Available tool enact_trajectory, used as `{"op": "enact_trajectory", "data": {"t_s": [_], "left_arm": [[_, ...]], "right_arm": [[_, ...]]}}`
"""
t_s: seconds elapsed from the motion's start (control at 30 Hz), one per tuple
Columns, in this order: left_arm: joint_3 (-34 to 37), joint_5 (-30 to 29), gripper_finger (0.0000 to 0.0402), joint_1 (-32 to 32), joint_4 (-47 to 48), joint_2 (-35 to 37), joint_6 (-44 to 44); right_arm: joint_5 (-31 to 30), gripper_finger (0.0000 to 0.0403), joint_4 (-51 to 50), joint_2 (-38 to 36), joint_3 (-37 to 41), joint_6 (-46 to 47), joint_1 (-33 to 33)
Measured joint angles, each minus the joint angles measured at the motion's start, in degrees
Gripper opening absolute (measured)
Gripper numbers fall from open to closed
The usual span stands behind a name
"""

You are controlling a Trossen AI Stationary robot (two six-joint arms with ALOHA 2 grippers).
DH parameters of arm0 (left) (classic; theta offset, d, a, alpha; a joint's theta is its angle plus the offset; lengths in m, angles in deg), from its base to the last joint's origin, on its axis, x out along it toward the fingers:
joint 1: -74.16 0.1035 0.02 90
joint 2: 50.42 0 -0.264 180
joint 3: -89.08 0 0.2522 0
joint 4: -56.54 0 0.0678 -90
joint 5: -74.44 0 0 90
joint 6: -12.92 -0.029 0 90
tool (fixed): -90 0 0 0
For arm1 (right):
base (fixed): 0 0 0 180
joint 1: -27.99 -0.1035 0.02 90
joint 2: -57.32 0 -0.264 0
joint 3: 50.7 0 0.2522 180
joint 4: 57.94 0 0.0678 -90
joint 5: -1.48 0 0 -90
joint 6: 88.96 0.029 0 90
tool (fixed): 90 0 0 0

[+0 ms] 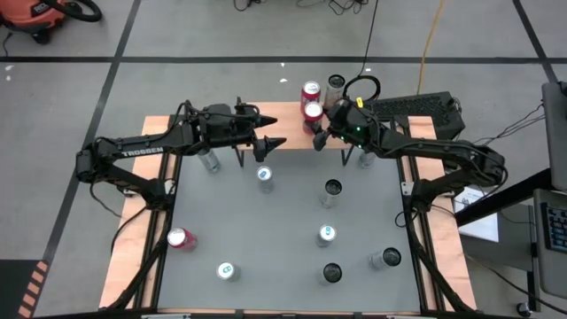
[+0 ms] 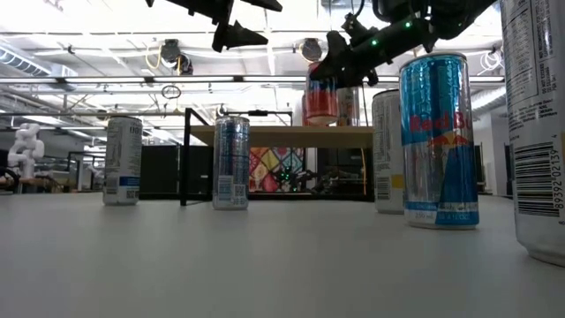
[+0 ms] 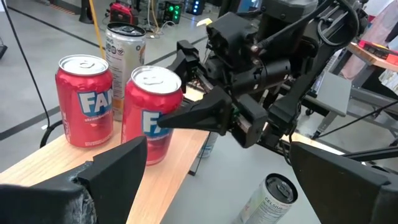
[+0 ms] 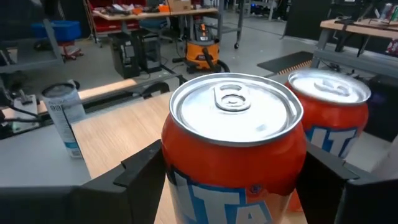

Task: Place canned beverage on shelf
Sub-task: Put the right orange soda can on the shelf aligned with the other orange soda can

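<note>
The right gripper point(image 1: 317, 127) grasps a red can point(image 1: 313, 112) standing on the wooden shelf point(image 1: 283, 115) beside another red can point(image 1: 310, 91), so it should release only once the base sits flat, while the left gripper point(image 1: 270, 130) hovers open nearby.

Three cans point(image 1: 311, 100) stand on the shelf point(image 1: 275, 113), others on the table point(image 1: 283, 230) below
</note>
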Motion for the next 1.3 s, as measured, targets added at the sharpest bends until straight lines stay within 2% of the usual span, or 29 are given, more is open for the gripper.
{"op": "enact_trajectory", "data": {"t_s": [0.57, 0.97, 1.3], "left_arm": [[0.00, 0.00, 0.0393, 0.00, 0.44, -0.02, -0.02], [0.00, 0.13, 0.0393, 0.00, 0.66, -0.02, 0.46], [0.02, 0.51, 0.0393, 0.00, 2.41, -0.04, 0.50]], "right_arm": [[-0.25, 0.0263, 0.49, 2.76, -0.02, 1.49, 0.14], [-0.36, 0.0310, 0.45, 2.76, -0.02, 2.45, 0.89], [-0.46, 0.0315, 3.49, 2.31, -0.11, 2.32, 0.89]]}}
